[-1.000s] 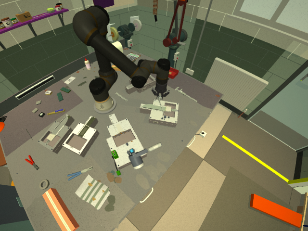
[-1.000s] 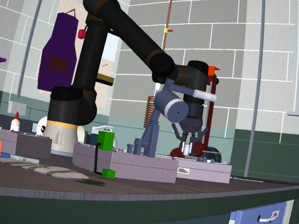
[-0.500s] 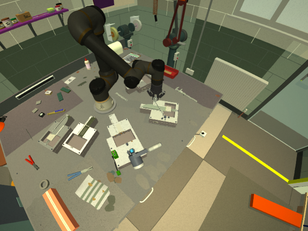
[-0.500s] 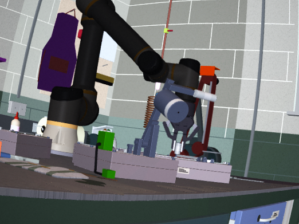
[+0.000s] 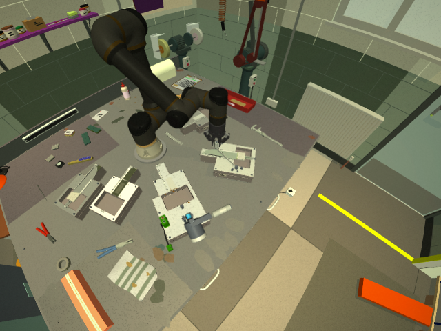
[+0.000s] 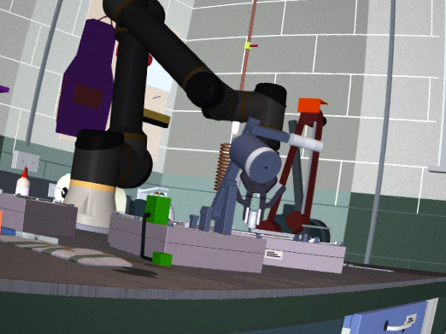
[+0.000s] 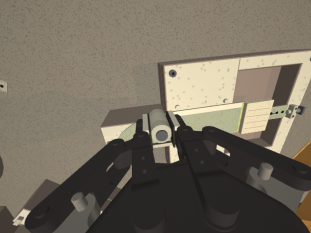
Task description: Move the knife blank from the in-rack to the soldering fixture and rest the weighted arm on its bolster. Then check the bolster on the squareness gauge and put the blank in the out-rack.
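The knife blank (image 7: 208, 118) lies along the squareness gauge (image 5: 233, 159), its green blade over the gauge's low step and its pale ribbed bolster (image 7: 256, 116) across the pocket. My gripper (image 7: 160, 130) is closed on a small pale cylinder knob (image 7: 159, 125) that stands on the blade end of the blank, above the gauge. The soldering fixture (image 5: 178, 203) sits nearer the table's front. Its weighted arm (image 5: 199, 224) with the grey drum stands raised. Two racks (image 5: 78, 194) (image 5: 115, 196) lie to the left of the fixture.
A red tray (image 5: 242, 101) lies behind the gauge at the table's far edge. Red pliers (image 5: 112, 247), a striped cloth (image 5: 132, 273) and an orange block (image 5: 85, 301) lie near the front. My arm's base (image 5: 149, 148) stands between the racks and the gauge.
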{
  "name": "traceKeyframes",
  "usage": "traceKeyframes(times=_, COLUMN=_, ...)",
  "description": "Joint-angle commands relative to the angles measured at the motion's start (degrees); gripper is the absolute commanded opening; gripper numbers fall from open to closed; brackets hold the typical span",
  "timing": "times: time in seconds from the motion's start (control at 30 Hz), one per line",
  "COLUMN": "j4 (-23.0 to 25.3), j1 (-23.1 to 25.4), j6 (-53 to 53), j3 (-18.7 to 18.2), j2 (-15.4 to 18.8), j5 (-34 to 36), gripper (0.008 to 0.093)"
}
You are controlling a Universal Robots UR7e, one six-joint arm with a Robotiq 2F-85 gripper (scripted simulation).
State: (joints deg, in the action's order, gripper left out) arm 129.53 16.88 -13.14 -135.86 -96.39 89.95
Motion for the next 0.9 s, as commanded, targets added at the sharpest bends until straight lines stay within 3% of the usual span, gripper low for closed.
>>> traceKeyframes(times=0.0, j4=-0.05, j1=-0.36, j6=-0.34, j3=-0.21, j2=-0.28, j5=0.05, gripper=0.0080)
traceKeyframes(times=0.87, j4=-1.36, j1=-11.82, j6=-11.80, j3=-4.61, j2=-6.00, j5=0.05, gripper=0.0080)
